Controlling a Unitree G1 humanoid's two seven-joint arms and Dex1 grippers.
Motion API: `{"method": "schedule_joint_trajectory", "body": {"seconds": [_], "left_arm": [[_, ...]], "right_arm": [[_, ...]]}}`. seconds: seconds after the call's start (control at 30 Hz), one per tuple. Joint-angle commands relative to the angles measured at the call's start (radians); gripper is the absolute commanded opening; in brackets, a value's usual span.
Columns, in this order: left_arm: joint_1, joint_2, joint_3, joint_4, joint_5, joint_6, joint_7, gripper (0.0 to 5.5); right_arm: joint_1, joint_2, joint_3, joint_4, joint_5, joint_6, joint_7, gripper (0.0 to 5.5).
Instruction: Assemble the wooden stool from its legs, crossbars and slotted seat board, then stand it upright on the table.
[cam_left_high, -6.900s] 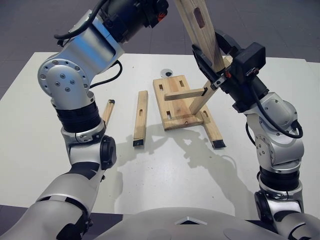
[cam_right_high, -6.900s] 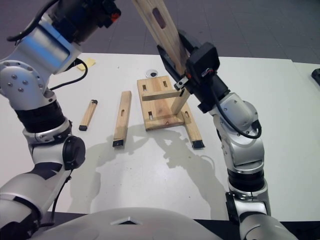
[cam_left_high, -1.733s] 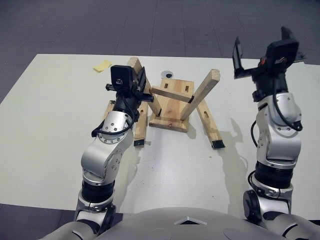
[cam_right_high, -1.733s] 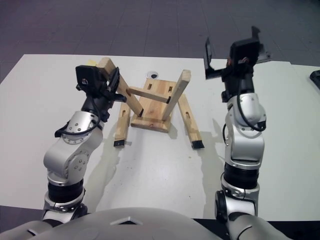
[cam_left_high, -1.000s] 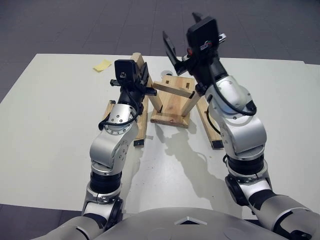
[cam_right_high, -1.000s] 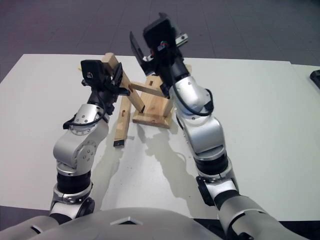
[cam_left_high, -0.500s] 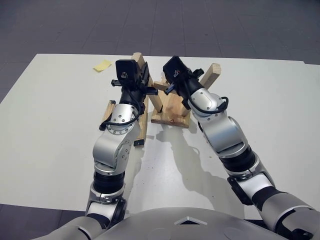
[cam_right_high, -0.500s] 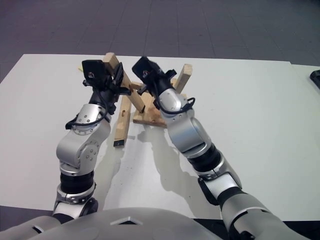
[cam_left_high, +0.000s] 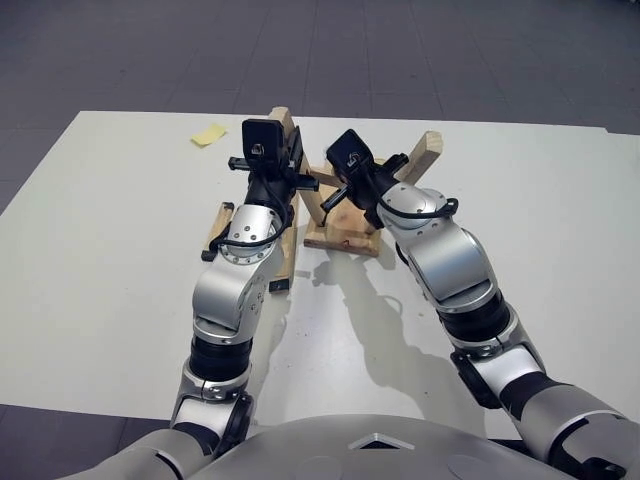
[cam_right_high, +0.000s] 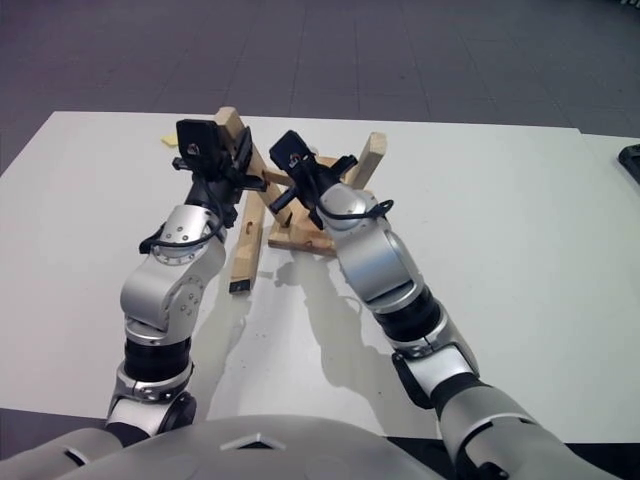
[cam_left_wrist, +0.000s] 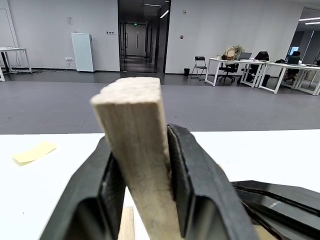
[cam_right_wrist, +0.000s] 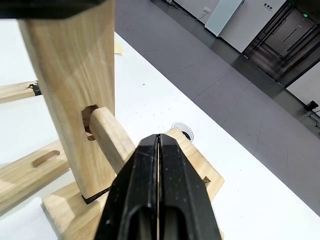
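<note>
Assembly half done: crossbar joins two legs on seat board. Left end effector clamps one; right end effector fingers together. Loose leg lies unfitted.

Head pair: high, facing forward-down over table, both sharing stool | left wrist: very near leg, facing room beyond | right wrist: very near crossbar, looking down along it
</note>
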Motion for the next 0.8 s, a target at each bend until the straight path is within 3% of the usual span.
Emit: {"method": "schedule_joint_trajectory", "body": {"seconds": [0.03,0.17,0.33,0.43,0.63,0.8], "left_arm": [[0.093,0.083,-0.145,0.173,0.075,0.141,-0.083,1.15],[0.094,0.091,-0.173,0.172,0.077,0.135,-0.095,1.18],[0.127,0.07,-0.136,0.161,0.066,0.153,-0.078,1.18],[0.143,0.056,-0.096,0.152,0.054,0.158,-0.06,1.18],[0.141,0.032,-0.071,0.172,0.055,0.156,-0.047,1.18],[0.143,0.01,-0.043,0.176,0.05,0.158,-0.039,1.18]], "right_arm": [[0.041,-0.004,0.034,0.037,0.063,0.064,0.059,0.0],[0.047,-0.016,0.049,0.036,0.075,0.069,0.08,0.0],[0.024,-0.033,0.008,0.016,0.019,-0.081,0.033,0.0],[-0.023,-0.031,-0.06,0.019,-0.024,-0.182,-0.032,0.0],[-0.131,0.093,-0.241,0.024,0.004,-0.281,-0.161,0.0],[-0.07,0.235,-0.284,0.102,0.118,-0.043,-0.13,0.0]]}}
